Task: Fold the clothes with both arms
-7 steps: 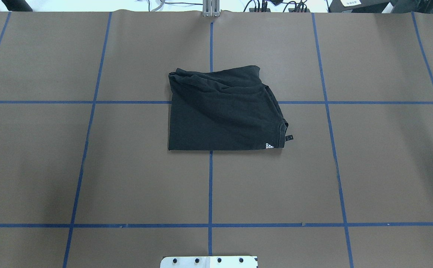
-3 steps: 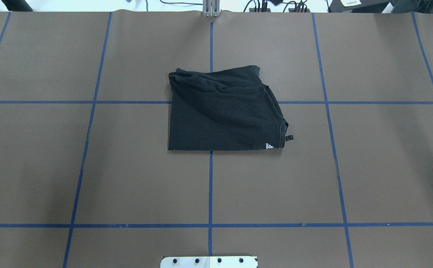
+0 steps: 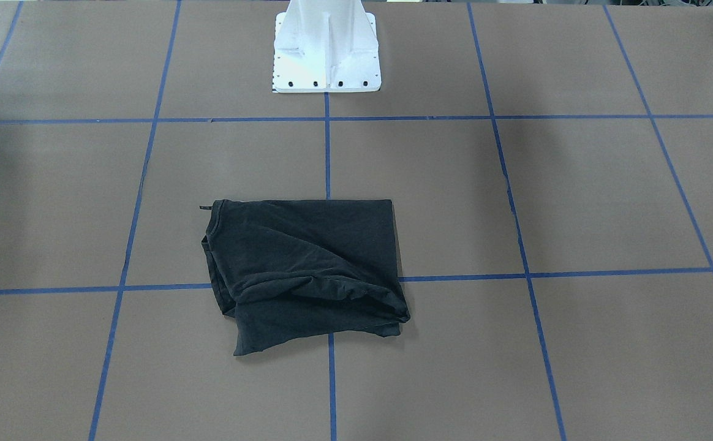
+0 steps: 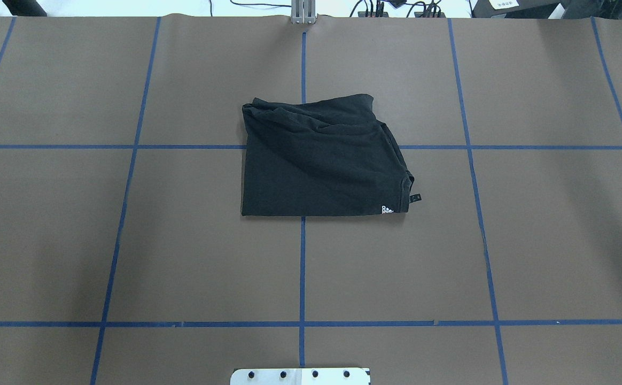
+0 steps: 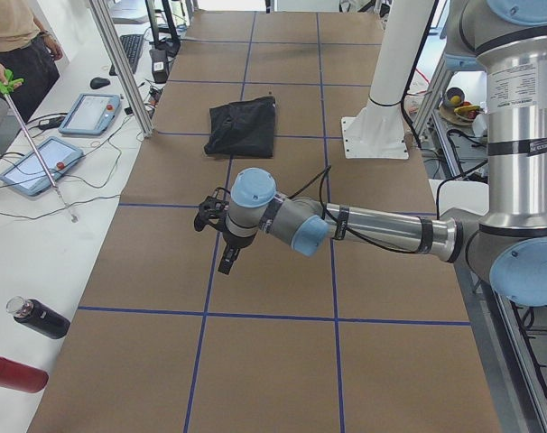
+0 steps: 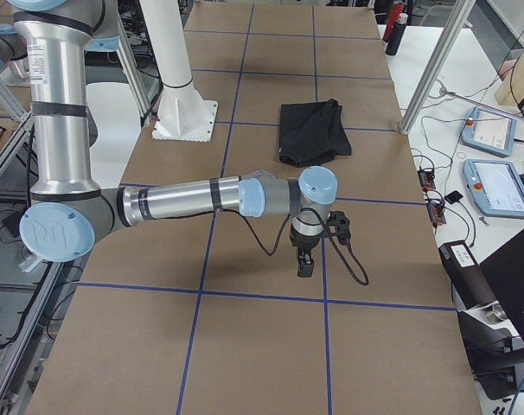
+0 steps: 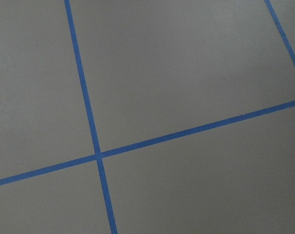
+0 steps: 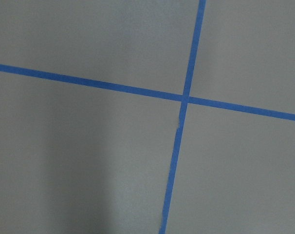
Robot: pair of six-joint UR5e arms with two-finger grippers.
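The black T-shirt [image 4: 321, 160] lies folded into a rough rectangle at the table's middle, plain black side up, with a bit of white logo [image 4: 387, 209] at its near right corner. It also shows in the front-facing view [image 3: 301, 263] and both side views [image 5: 242, 126] [image 6: 309, 130]. No arm touches it. My left gripper [image 5: 227, 257] hangs over bare table, well away from the shirt toward the table's left end. My right gripper [image 6: 305, 262] hangs likewise toward the right end. I cannot tell whether either is open or shut. Both wrist views show only brown table and blue tape.
The white pedestal base [image 3: 326, 49] stands at the table's near edge. Blue tape lines [image 4: 302, 267] grid the brown table. Off the table on the left are tablets [image 5: 91, 113], bottles [image 5: 39, 317] and an operator [image 5: 16, 45] holding a stick.
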